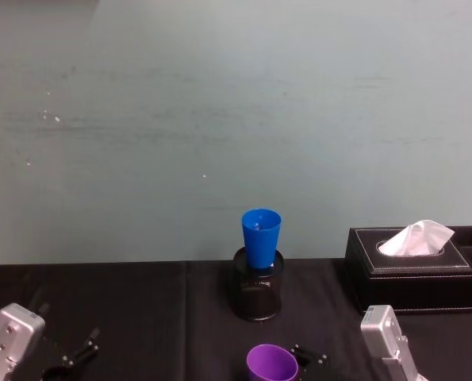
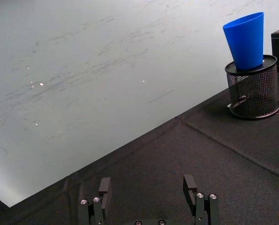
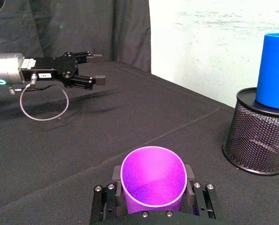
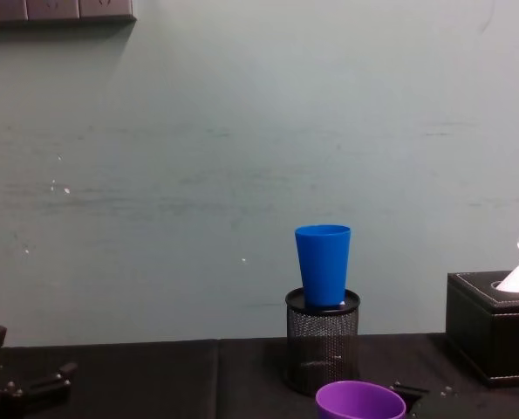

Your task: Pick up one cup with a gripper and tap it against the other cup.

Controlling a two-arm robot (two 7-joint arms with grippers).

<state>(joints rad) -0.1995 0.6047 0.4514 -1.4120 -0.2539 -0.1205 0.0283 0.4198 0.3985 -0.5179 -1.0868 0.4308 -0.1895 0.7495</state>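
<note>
Purple cup (image 3: 153, 187) looks light and squashy to us; our right gripper (image 3: 152, 174) pinches its sides, left gripper (image 2: 147, 182) gapes empty.

Head view: high, forward and down over table (image 1: 140, 317). Chest view: lower, level, front-on. Wrist views: low, near table, from left and right, facing far wall (image 1: 220, 119). All four share blue cup (image 1: 261, 236) on mesh holder (image 1: 257, 298).

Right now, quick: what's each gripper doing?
Left gripper: open, empty.
Right gripper: closed on the purple cup.
</note>
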